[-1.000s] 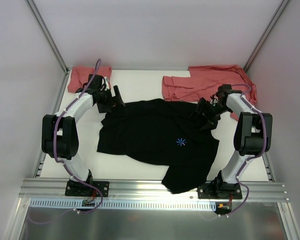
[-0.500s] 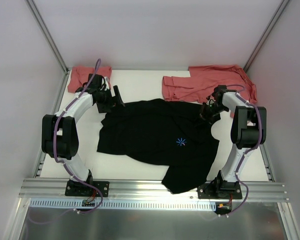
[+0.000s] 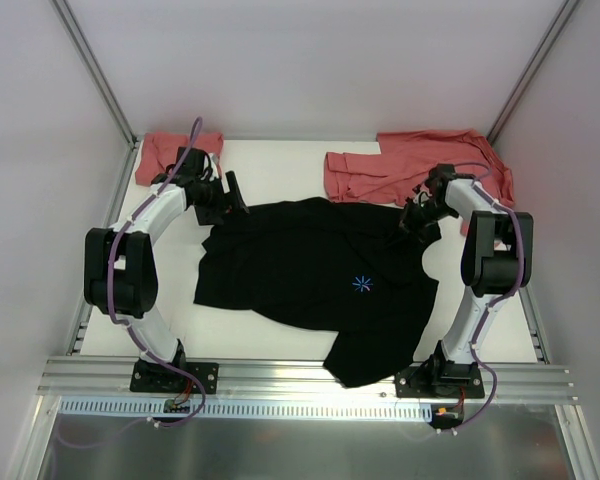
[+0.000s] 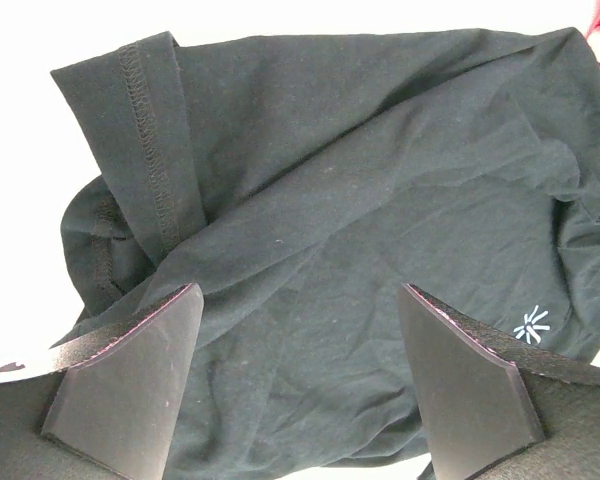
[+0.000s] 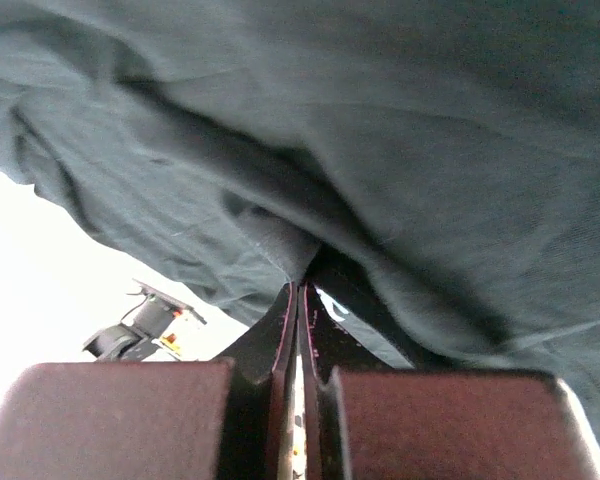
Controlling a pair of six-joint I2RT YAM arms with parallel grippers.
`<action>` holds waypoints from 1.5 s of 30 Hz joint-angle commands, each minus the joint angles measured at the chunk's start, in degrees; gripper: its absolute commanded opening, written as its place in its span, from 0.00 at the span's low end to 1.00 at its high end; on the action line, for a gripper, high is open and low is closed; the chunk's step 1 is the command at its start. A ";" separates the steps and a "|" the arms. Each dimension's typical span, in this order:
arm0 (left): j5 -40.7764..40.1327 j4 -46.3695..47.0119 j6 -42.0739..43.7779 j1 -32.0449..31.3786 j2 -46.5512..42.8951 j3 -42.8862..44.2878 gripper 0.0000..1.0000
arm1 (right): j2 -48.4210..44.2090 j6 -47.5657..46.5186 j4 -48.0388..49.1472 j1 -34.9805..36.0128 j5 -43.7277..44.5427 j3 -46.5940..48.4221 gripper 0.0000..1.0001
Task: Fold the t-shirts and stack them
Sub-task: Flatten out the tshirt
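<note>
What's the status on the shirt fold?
Left gripper open above large black cloth t-shirt. Right gripper shut on its edge. Shirt unfolded; salmon-red shirts at back corners.

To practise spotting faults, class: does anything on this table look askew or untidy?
Yes. The large black cloth t-shirt lies crumpled and skewed, with one corner spilling over the white table's near edge. The salmon-red cloth shirt at the far right is bunched up and unfolded.

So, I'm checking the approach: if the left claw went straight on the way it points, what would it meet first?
Most likely the black shirt: the open left claw faces its wrinkled cloth, with nothing between them, though depth is unclear.
</note>
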 commanded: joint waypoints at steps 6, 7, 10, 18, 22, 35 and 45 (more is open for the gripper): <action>0.61 -0.41 0.77 0.20 1.63 3.23 0.79 | -4.01 -3.14 -11.26 5.26 -8.81 4.11 0.00; 0.61 -0.41 0.77 0.28 1.98 3.41 0.79 | -4.10 -4.10 -11.53 5.61 -10.82 2.36 0.01; 1.05 -0.58 0.68 0.20 2.60 4.11 0.79 | -3.75 -6.73 -15.39 7.19 -14.25 0.60 0.03; 1.58 -1.11 0.68 0.20 2.77 4.38 0.79 | -10.95 -8.42 -21.02 9.22 -4.62 -2.05 1.00; 3.07 -0.15 -0.46 0.20 3.48 4.29 0.77 | -11.84 -7.54 -20.06 9.22 0.15 -0.39 1.00; 3.07 -0.40 0.15 0.11 1.46 4.37 0.75 | -3.06 -5.78 -7.14 9.30 2.00 -1.70 0.87; 2.02 -1.63 1.65 0.11 -0.21 4.29 0.75 | 4.95 -5.78 -5.03 9.30 1.29 3.92 0.78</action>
